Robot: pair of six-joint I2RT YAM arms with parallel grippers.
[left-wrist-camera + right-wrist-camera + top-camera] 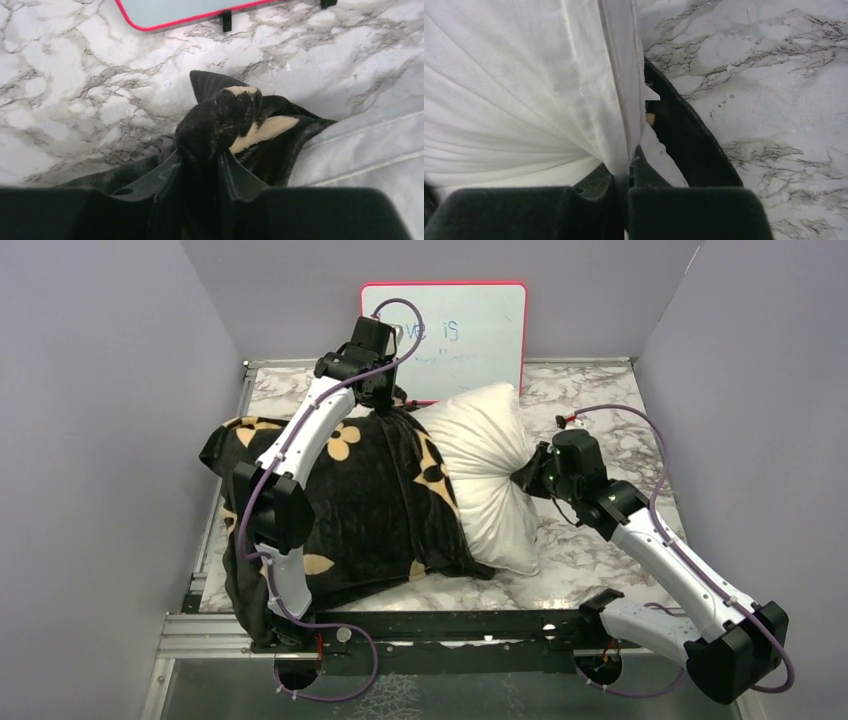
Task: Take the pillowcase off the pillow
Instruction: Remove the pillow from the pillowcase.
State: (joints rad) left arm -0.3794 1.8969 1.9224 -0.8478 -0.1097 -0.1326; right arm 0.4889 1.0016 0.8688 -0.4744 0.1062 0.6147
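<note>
Peeling looks roughly half done: pillowcase (370, 495) covers the left part of the pillow (487, 445) on the table (592, 545). Left tool (199, 161) pinches a bunched case corner; right tool (626, 170) pinches the pillow edge seam. Pull apart steadily, sideways, grips firm.

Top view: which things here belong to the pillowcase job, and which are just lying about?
Job in hand:
pillowcase, pinched by the left gripper
pillow, pinched at its edge by the right gripper

Lying about:
pink-framed whiteboard, standing at the back wall
marble table, only the work surface
</note>
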